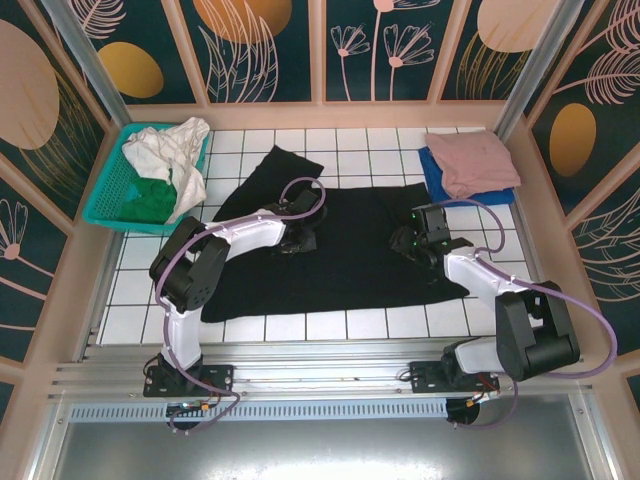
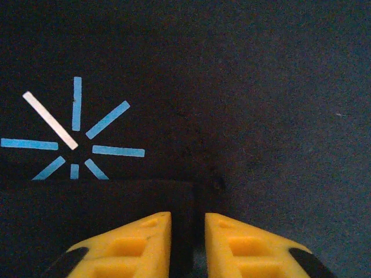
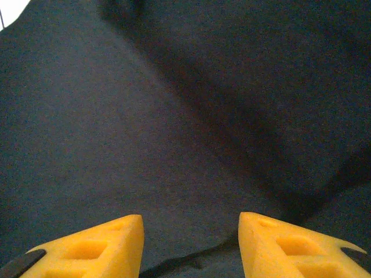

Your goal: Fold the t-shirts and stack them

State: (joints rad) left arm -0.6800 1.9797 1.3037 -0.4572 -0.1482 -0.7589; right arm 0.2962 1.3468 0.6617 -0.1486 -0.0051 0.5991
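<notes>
Fingers of the left gripper (image 2: 188,219) are closing over the black t-shirt (image 2: 261,116); right gripper (image 3: 191,219) fingers stand spread over it.

The black t-shirt (image 1: 340,250) reads to me as matt, soft cloth, its starburst print (image 2: 72,139) smooth and flat. Under it I see the table (image 1: 250,325), glossy white tile. Left of it is a plastic mesh basket (image 1: 102,198), and right of it a matt cloth pink t-shirt (image 1: 475,160).
</notes>
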